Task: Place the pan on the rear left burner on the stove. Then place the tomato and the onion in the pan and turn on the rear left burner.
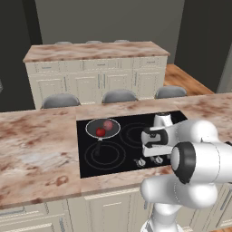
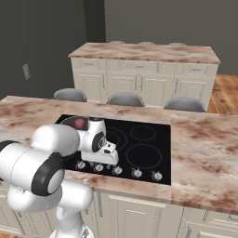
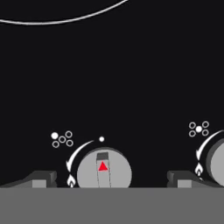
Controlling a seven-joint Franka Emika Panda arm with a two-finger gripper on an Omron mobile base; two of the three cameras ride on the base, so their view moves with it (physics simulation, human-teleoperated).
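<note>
Knob red-arrowed, between open gripper tips

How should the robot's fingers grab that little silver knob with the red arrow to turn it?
Probably by the raised ridge across the silver knob, the strip carrying the red arrow, with one finger on each flank. Come straight down from above: the knob sits flat on the stove, and the open gripper already has a fingertip on either side of it.

The marble counter carries the stove, with the pan on it.
</note>
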